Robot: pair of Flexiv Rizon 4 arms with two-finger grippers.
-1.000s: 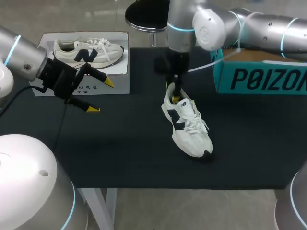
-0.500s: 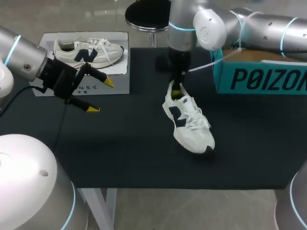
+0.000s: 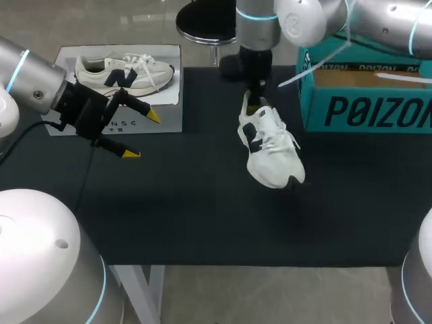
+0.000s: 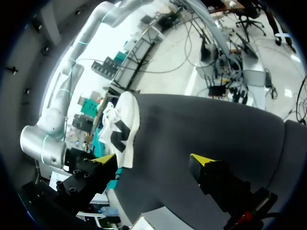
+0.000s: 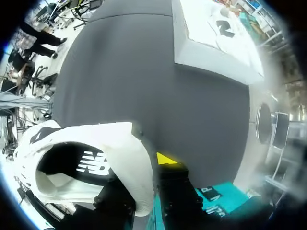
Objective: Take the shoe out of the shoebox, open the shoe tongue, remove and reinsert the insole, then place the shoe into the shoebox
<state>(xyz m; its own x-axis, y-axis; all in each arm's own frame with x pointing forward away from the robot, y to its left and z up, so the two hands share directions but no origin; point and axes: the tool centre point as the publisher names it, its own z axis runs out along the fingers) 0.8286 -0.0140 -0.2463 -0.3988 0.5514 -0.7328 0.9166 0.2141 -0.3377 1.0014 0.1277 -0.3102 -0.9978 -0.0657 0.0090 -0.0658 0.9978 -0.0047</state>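
Shoe (image 3: 270,152): white, dark side mark, white laces. In the head view it sits a little toward 1 o'clock from the middle of the tabletop (image 3: 202,216). Heel up at 12 o'clock, toe pointing down toward 5 o'clock. A shadow lies under the toe; I cannot tell whether the toe touches the black surface.

Right tool (image 3: 255,101): comes straight down onto the heel, clenched on the shoe's heel collar. In the right wrist view the white heel wall stands between my fingers, with one yellow tip (image 5: 165,158) just outside the wall. The other finger is inside the shoe opening, hidden. The dark insole is visible down in the opening.

Shoebox (image 3: 368,115): teal, at 3 o'clock from the shoe's heel, near but apart from it. Its top is open, brown inside.

Left tool (image 3: 142,135): at 9 o'clock of the tabletop, well apart from the shoe, released, fingers spread wide with nothing between them. The left wrist view shows the shoe far ahead of the tool, hanging from my other arm.

White box (image 3: 162,121): at 10 o'clock, on the tabletop's far corner. A second shoe (image 3: 125,73) lies on its side on top, toe toward 3 o'clock.
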